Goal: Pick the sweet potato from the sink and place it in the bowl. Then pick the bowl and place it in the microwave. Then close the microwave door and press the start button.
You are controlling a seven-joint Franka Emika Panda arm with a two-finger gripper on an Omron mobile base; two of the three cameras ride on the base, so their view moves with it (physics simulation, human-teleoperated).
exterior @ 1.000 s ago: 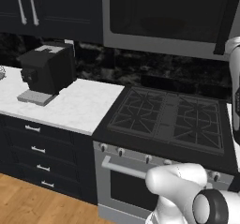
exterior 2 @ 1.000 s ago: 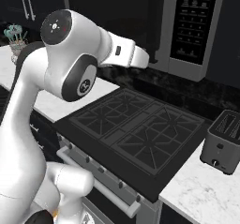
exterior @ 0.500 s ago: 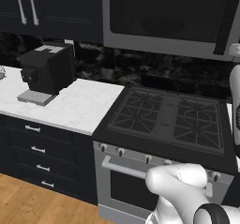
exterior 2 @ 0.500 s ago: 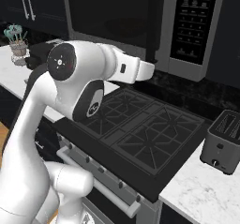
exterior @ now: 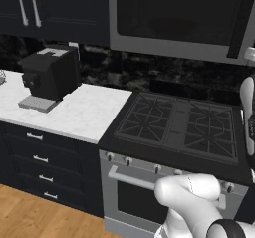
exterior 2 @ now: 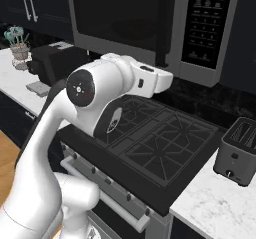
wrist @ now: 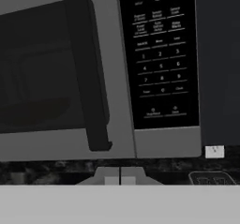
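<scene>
One step left by the look of it: microwave door [wrist: 51, 73] sits flush shut across the left and centre of the hand view, so pressing start is the job in hand. Tool [wrist: 120, 180] at bottom centre of the hand view, tips pressed together, nothing in it, aimed just below the microwave [exterior 2: 150, 23]. Keypad panel [wrist: 159, 54] fills the upper right of the hand view, bottom row of two buttons just above its lower edge; labels too blurred to say which is start. Next move, my guess: lift the tool and push the closed tips straight onto the right button, square to the panel.

Containers: a faint dark round shape behind the door glass at left of the hand view is probably the bowl [wrist: 35, 113]; sweet potato can't be made out. Toaster [exterior 2: 239, 150] on the counter [exterior 2: 220, 203] at right of the right base view, slots look empty.
</scene>
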